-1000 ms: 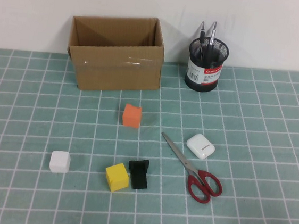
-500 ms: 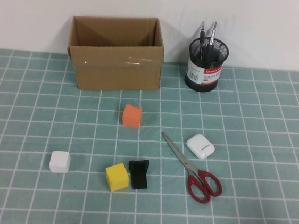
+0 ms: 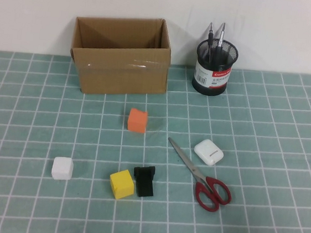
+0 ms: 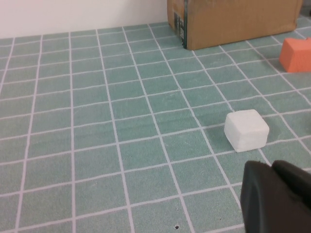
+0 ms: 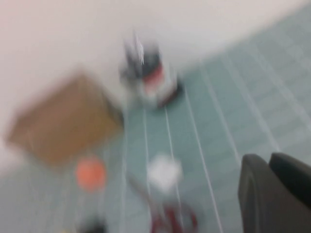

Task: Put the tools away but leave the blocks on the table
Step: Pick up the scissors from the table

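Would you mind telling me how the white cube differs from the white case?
The white cube is matte with square faces; the white case is glossy and rounded. The cube sits alone on the robot's left; the case lies on the right, beside the scissors. Both are small, white and resting on the table.

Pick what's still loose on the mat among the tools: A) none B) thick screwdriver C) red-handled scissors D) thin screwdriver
C: the red-handled scissors lie flat on the table beside the white case; two black tools stand in the mesh cup.
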Action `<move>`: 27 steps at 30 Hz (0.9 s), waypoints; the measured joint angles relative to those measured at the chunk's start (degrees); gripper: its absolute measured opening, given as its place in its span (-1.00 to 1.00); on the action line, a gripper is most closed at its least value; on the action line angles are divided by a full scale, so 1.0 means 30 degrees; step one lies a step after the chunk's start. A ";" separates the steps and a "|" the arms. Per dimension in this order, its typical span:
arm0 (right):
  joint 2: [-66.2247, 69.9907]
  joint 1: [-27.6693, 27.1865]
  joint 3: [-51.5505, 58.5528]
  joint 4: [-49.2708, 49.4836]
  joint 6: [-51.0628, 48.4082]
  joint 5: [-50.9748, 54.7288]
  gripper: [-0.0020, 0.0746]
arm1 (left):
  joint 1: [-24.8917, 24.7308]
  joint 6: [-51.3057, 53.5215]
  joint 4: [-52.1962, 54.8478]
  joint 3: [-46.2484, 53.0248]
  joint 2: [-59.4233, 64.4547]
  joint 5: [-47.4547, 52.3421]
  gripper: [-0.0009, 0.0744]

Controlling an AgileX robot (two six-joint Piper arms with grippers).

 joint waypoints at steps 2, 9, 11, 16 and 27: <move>0.2872 0.0000 -0.2134 -0.1555 -0.0205 0.2545 -0.97 | 0.0000 0.0000 0.0000 0.0000 0.0000 0.0000 -0.98; 1.3208 0.0000 -0.8679 -0.5186 -0.2823 0.8180 -0.97 | 0.0000 0.0000 0.0000 0.0000 0.0000 0.0000 -0.98; 1.6169 0.0437 -1.0397 -0.5350 -0.3547 0.8616 -0.97 | 0.0000 0.0000 0.0000 0.0000 0.0000 0.0000 -0.98; 2.2136 0.3532 -1.4962 -0.6596 -0.3893 0.8961 -0.97 | 0.0000 0.0000 0.0000 0.0000 0.0000 0.0000 -0.98; 3.1743 1.0095 -2.3314 -0.8750 -0.3691 1.0959 -0.97 | 0.0000 0.0000 0.0000 0.0000 0.0000 0.0000 -0.98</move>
